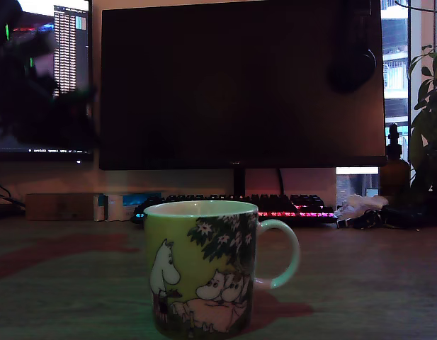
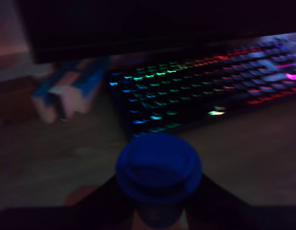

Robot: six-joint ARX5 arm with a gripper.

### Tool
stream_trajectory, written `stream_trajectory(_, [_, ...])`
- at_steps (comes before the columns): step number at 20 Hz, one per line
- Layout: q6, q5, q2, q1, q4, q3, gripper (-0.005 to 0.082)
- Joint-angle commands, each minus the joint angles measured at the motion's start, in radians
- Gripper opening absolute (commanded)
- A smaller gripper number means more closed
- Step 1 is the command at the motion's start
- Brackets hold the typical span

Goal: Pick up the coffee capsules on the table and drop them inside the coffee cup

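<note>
- The jaws are squeezing the dark blue capsule (image 2: 158, 167) from both sides, up in the air.
- The coffee cup (image 1: 201, 269) is sitting on the tabletop (image 1: 360, 283), down and toward the exterior view's right (arm blurry at top left).

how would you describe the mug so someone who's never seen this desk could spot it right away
Start at the big dark monitor and drop past the lit keyboard to the near part of the table. The mug stands there alone and upright, its handle toward the exterior view's right. Nothing else is pale yellow-green, printed with white cartoon figures under a dark leafy tree.
</note>
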Motion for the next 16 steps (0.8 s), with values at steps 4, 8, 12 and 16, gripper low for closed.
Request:
stream_trajectory(4, [0.010, 0.000, -0.159, -0.031, -0.119, -0.021, 0.0107])
stream_trajectory(8, [0.031, 0.000, -0.266, -0.034, -0.226, -0.021, 0.0107])
stream_trajectory(12, [0.031, 0.001, -0.350, -0.034, -0.279, -0.021, 0.0107])
stream_trajectory(16, [0.031, 0.007, -0.391, -0.035, -0.319, -0.021, 0.0107])
